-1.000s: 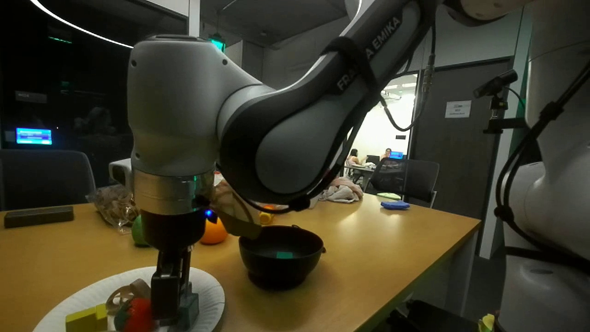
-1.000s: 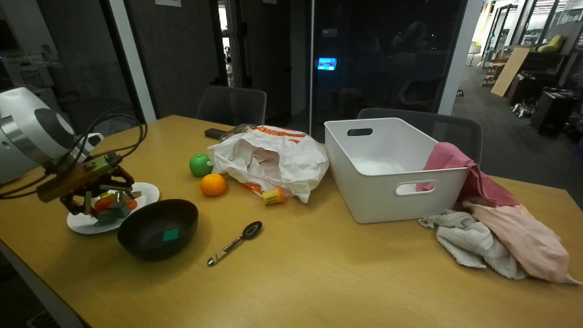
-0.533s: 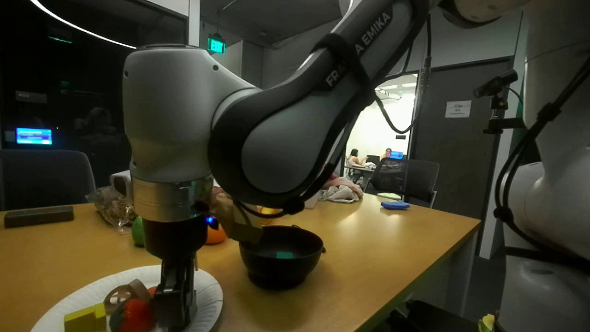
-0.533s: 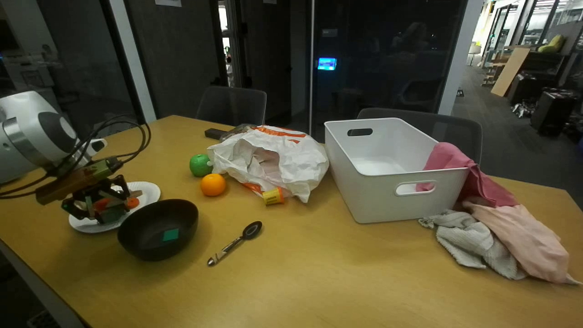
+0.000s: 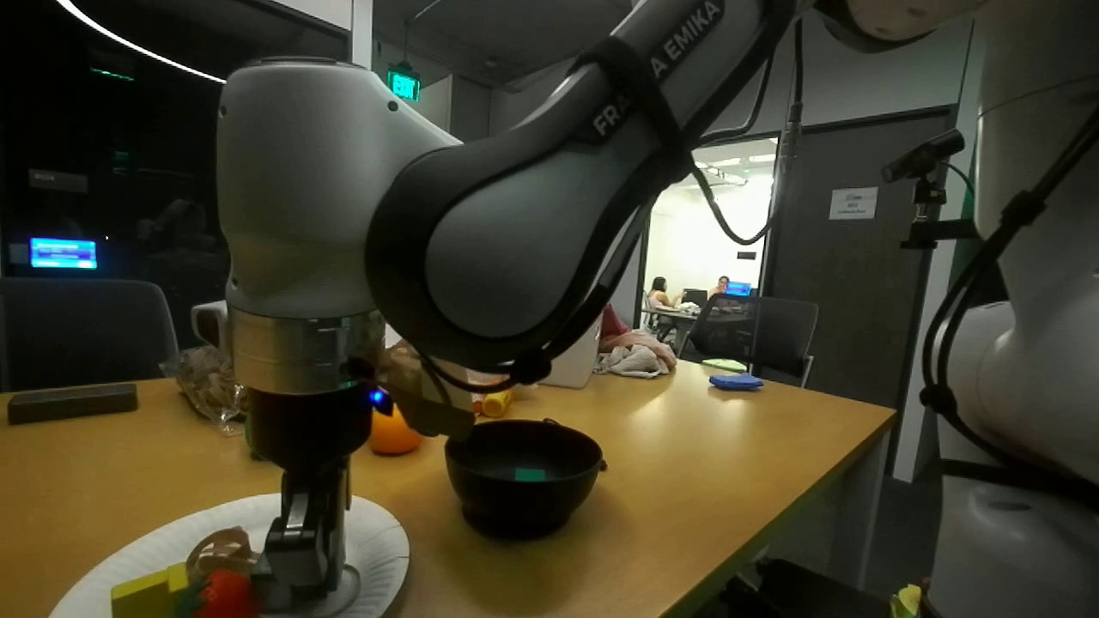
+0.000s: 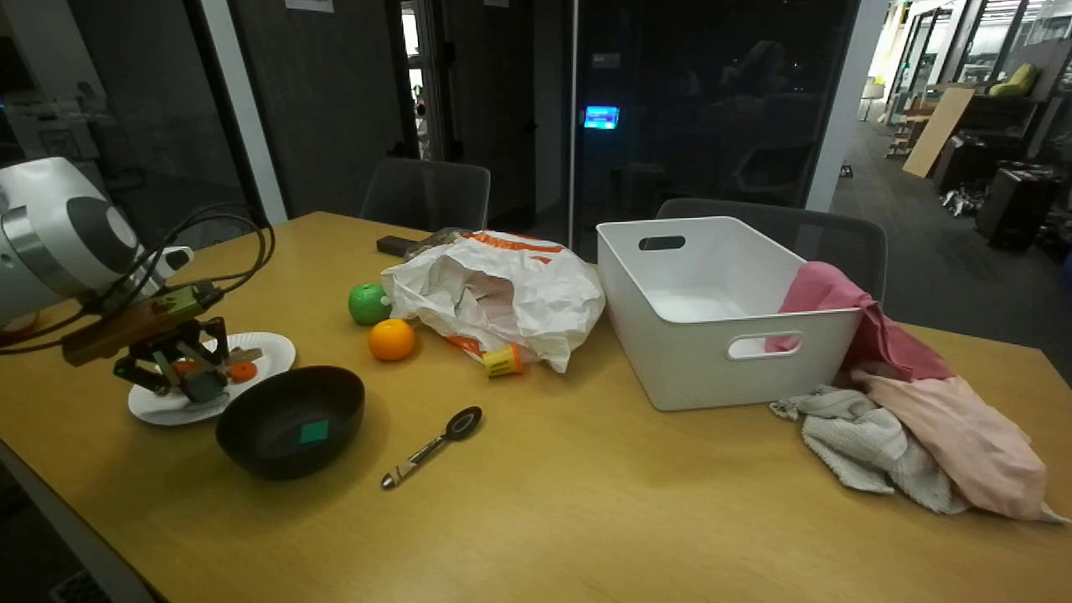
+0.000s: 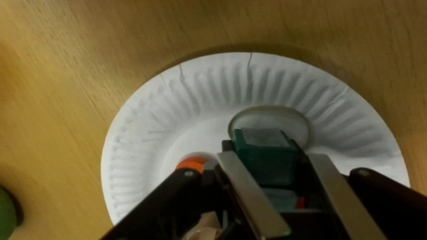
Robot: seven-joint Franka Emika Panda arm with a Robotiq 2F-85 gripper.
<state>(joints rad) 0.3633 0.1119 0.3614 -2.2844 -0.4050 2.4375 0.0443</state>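
Note:
My gripper (image 7: 265, 148) points down over a white paper plate (image 7: 140, 140), its fingers pressed to both sides of a dark green block (image 7: 267, 163). In an exterior view the block (image 6: 203, 387) hangs slightly above the plate, between the fingers. A pale oval outline (image 7: 290, 115) shows on the plate just beyond it. A lighter teal piece (image 7: 282, 200), partly hidden, lies behind the block. Also on the plate are a strawberry (image 5: 225, 595), a yellow block (image 5: 142, 595), a tan curled piece (image 5: 221, 554) and an orange round piece (image 6: 243, 371).
Close beside the plate stands a black bowl (image 6: 251, 427) with a green patch inside. An orange (image 6: 392, 339), a green fruit (image 6: 368, 303), a spoon (image 6: 431, 444), a white bag (image 6: 536, 293), a yellow tub (image 6: 502, 361) and a white bin (image 6: 712, 368) share the table.
The jaws have narrowed from wide open onto the green block. After dipping, the arm has risen a little, and the block has come up with the gripper.

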